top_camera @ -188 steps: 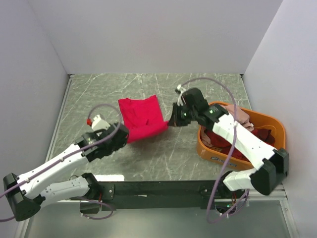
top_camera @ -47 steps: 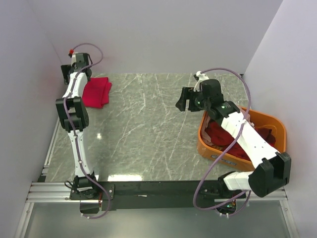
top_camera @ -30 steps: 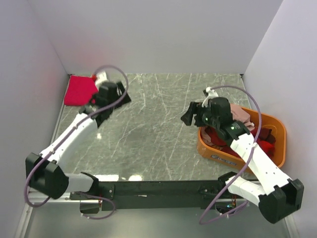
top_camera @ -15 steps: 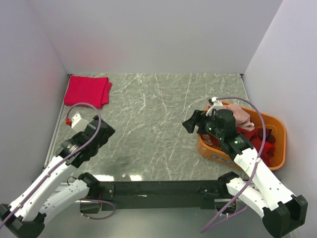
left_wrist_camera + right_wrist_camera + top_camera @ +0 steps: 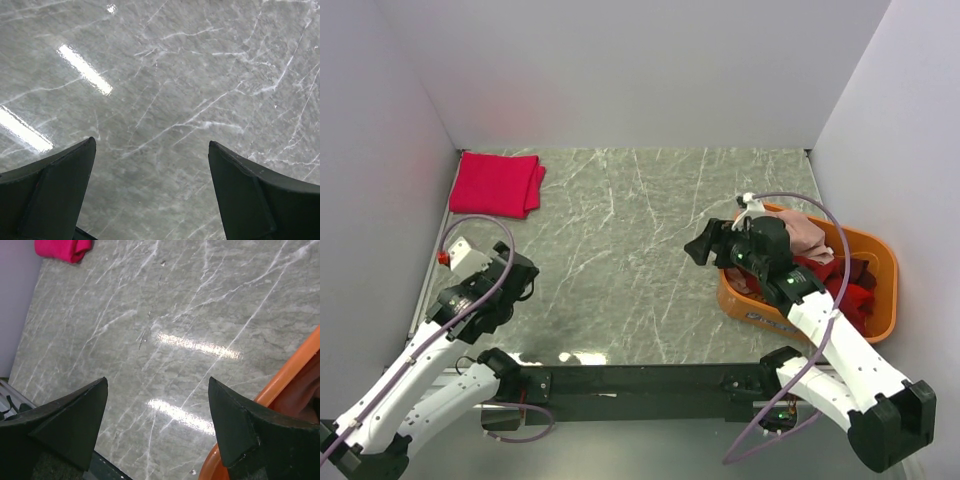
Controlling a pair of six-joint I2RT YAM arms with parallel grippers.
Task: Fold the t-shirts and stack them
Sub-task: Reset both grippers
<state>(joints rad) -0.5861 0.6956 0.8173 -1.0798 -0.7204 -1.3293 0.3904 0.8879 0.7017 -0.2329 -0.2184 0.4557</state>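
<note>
- Crimson-pink t-shirt [image 5: 498, 184] folded, upper left of counter [image 5: 640, 220].
- Spread wide, holding nothing: left pincer [image 5: 151, 145], right pincer [image 5: 157, 382].
- Risk of snagging several tangled t-shirts [image 5: 820, 272] together from orange basket [image 5: 752, 306].

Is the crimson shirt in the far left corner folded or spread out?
Folded. The crimson shirt lies as a compact rectangle, layered edges on its right, no sleeves spread.
</note>
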